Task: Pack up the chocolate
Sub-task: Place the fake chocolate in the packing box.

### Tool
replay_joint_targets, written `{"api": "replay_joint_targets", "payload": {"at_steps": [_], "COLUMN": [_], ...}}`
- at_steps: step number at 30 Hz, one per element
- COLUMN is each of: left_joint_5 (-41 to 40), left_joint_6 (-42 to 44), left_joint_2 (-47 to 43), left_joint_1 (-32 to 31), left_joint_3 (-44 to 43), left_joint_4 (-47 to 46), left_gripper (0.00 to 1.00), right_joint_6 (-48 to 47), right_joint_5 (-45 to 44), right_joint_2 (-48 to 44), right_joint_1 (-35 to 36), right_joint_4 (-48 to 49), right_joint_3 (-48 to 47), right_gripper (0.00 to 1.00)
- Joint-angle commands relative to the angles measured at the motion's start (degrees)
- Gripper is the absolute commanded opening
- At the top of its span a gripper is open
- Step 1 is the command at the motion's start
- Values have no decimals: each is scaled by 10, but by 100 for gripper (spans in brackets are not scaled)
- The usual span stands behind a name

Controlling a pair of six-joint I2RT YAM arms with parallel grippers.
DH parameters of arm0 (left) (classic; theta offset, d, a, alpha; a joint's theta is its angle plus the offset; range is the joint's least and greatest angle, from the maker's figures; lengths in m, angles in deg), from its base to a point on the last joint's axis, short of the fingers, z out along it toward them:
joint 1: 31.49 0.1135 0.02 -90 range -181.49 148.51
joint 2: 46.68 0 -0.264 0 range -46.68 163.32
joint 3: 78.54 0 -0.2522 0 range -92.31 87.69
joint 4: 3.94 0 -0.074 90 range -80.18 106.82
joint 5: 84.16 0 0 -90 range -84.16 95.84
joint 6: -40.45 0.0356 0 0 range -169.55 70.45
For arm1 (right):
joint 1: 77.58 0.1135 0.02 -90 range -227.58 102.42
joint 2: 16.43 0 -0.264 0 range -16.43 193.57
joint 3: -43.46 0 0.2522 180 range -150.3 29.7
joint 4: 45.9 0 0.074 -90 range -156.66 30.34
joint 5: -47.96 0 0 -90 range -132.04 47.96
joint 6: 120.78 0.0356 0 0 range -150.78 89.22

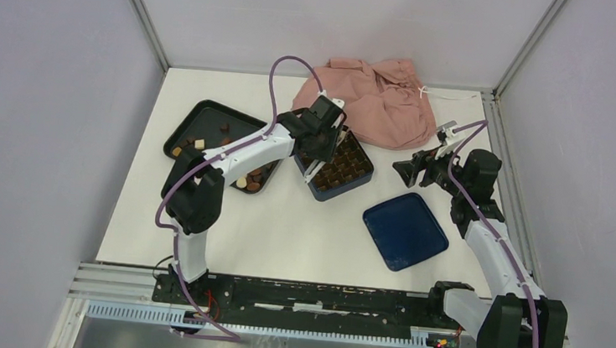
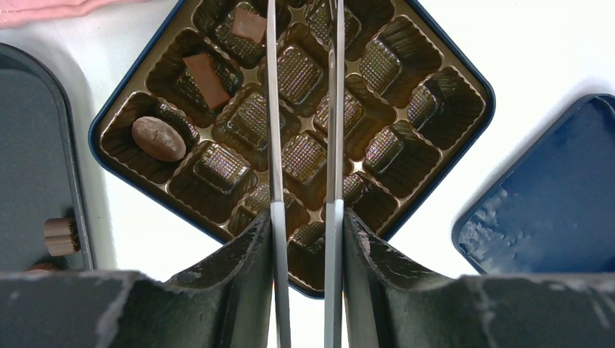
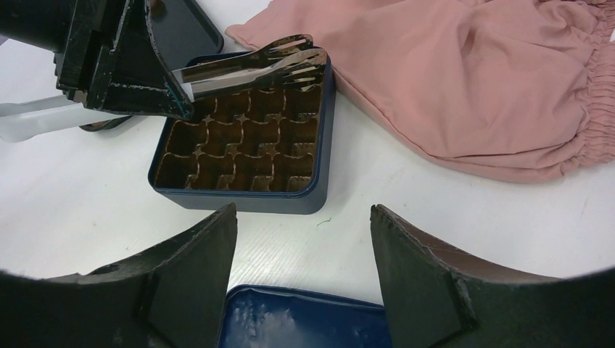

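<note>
The dark blue box (image 1: 346,186) with its brown gridded insert lies mid-table. Three pieces of chocolate sit in its cells: an oval one (image 2: 156,139), a rectangular one (image 2: 207,80) and a square one (image 2: 249,24). More chocolate (image 1: 198,143) lies on the black tray (image 1: 208,119). My left gripper (image 2: 304,217) hangs over the box (image 2: 450,109), shut on metal tongs (image 3: 290,54). The tongs' forked tips reach over the far cells, and I see nothing between them. My right gripper (image 3: 303,210) is open and empty, well above bare table between the box (image 3: 239,199) and the lid.
The blue lid (image 1: 405,230) lies upside down right of the box, in front of my right gripper. A pink cloth (image 1: 374,96) is bunched behind the box at the back. The tray (image 2: 29,167) stands left of the box. Walls close in the table.
</note>
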Motion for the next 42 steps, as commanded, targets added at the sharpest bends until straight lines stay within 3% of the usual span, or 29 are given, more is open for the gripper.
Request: {"api": "replay_joint_targets", "payload": {"at_steps": [1, 17, 24, 30, 35, 42], "left_joint_5": [-13, -35, -38, -15, 53, 138], "left_joint_6": [27, 37, 37, 27, -3, 7], "left_joint_2": [-18, -39, -99, -182, -297, -401], "left_joint_1": [-4, -4, -2, 10, 72, 243], "left_joint_3": [-31, -36, -18, 47, 147, 243], "left_joint_4": [-16, -8, -15, -21, -38, 5], "left_gripper": [42, 46, 45, 45, 46, 48], "right_joint_6": [-3, -11, -29, -53, -71, -75], "right_joint_5": [19, 35, 66, 98, 127, 138], "right_joint_2": [0, -4, -5, -8, -11, -10], "right_joint_1": [2, 1, 2, 2, 2, 2], "right_joint_4": [15, 16, 11, 5, -1, -1], "right_joint_3": [-28, -28, -30, -31, -34, -34], "right_gripper": [73, 75, 75, 75, 75, 75]}}
